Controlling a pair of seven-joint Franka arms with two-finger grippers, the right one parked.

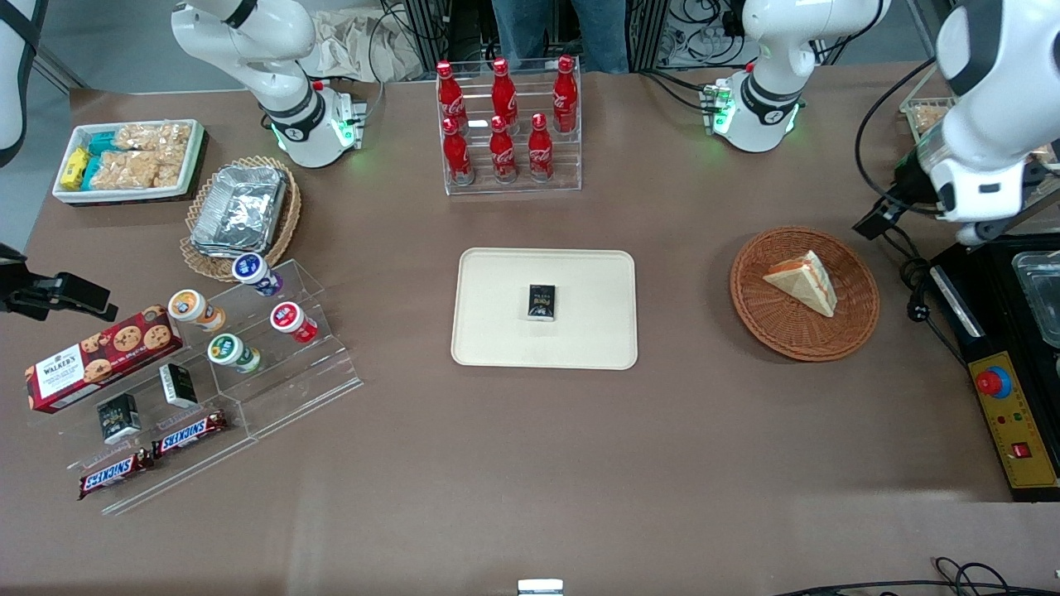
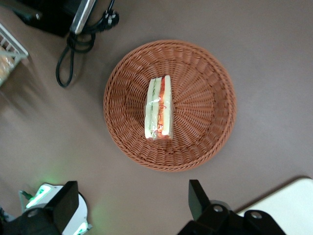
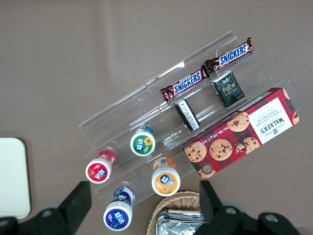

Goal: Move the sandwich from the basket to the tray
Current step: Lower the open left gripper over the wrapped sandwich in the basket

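The sandwich (image 1: pixel 805 282) lies in the basket (image 1: pixel 774 327), right of centre in the front view, toward the working arm's end of the table. That view shows it as a pale triangular wedge with its broad bread face up and an orange band along the upper edge. The left wrist view shows what the front view hides: the filling edge of the sandwich (image 2: pixel 159 107), with green and red-orange stripes between white slices under a glossy clear wrap. There the basket (image 2: pixel 205 93) appears as a full round of reddish-brown weave, the wedge resting slightly off its centre.

The tray (image 1: pixel 497 331) sits at the middle of the front view, well apart from the basket, flat and cream with rounded corners; a small dark box (image 1: pixel 542 301) lies on it. Only a pale corner of the tray (image 2: pixel 288 205) enters the left wrist view.

The gripper (image 2: pixel 133 200) hangs above the table near the basket's rim, its two dark fingers (image 2: pixel 197 196) spread wide and holding nothing. In the front view the left arm (image 1: pixel 981 108) fills the upper right corner, bent over the table edge, and its fingers are seen there.

Red cola bottles (image 1: pixel 501 120) stand in a clear rack at top centre, farther from the front camera than the tray.
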